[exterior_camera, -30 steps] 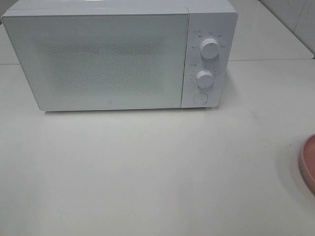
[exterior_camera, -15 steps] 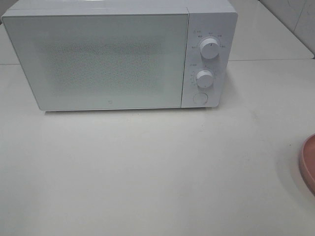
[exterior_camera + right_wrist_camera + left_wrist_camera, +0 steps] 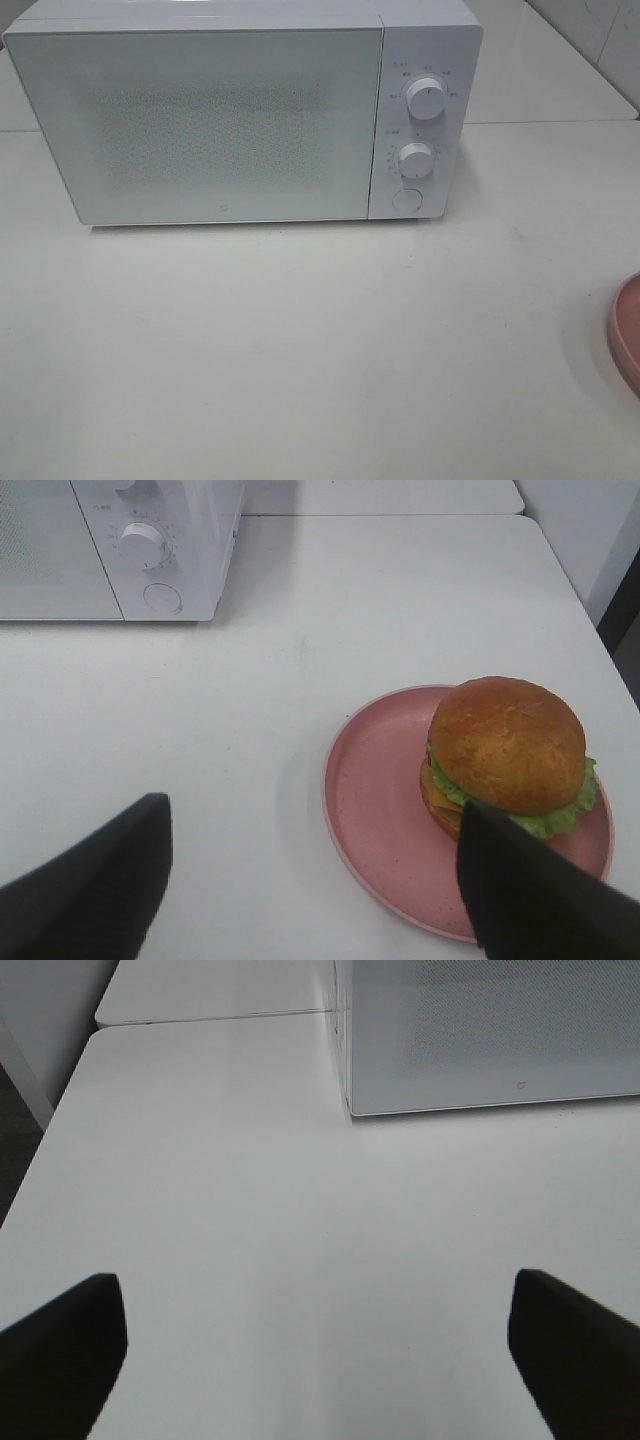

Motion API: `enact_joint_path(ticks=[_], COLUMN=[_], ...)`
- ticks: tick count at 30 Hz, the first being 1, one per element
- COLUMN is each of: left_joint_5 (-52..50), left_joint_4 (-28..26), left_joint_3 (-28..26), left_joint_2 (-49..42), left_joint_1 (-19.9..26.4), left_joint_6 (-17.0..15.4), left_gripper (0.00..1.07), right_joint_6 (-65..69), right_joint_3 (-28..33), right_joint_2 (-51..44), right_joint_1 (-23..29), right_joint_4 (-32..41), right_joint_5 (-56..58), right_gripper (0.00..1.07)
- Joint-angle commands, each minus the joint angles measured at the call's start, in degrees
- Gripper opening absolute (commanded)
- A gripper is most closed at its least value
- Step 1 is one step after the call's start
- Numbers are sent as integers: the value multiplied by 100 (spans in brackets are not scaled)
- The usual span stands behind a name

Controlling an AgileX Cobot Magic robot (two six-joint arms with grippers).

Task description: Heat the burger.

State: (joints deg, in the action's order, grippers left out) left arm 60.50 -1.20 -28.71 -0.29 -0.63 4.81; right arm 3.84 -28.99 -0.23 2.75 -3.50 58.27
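Burger point(image 3: 507, 742) on pink plate point(image 3: 375, 810), microwave point(image 3: 200, 120) door shut
High view cuts plate to a sliver, hides burger; left gripper point(image 3: 320, 1360) and right gripper point(image 3: 315, 880) fingers apart, empty, tips cropped.

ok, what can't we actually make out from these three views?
- Microwave interior: hidden behind the closed, frosted door in the exterior high view.
- Dial markings around the knobs: too small to read.
- Burger: absent from the exterior high view; only a sliver of the pink plate shows, cut off by the right edge.
- Burger's near side in the right wrist view: covered by a finger of the right hand.
- Left hand: only fingertips show.
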Motion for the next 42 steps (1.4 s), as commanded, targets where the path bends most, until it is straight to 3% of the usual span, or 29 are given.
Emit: enact_joint_path(ticks=[1,7,14,21,28,35,42], left_joint_5=[-92,-92,-92,-92,-92,-92,-92], left_joint_4=[-40,-40,-40,-40,-40,-40,-34], left_joint_3=[17,17,17,17,17,17,17], left_joint_2=[-138,-138,-138,-138,-138,-138,-138], left_joint_1=[6,6,6,6,6,6,6], left_joint_6=[-34,-34,-34,-34,-34,-34,-29], left_gripper=[96,96,96,96,96,96,96], right_joint_6=[-29,-29,-29,52,252,235,229], right_joint_3=[-103,-493,-516,-516,-516,-23,-17], right_joint_2=[-52,367,922,968,968,963,963], right_joint_1=[23,23,23,23,23,223,241], right_joint_4=[-6,-74,-97,-92,-92,-97,-115], right_joint_5=[-97,-309,-779,109,189,-52,-46], right_gripper=[75,75,75,75,72,64,63])
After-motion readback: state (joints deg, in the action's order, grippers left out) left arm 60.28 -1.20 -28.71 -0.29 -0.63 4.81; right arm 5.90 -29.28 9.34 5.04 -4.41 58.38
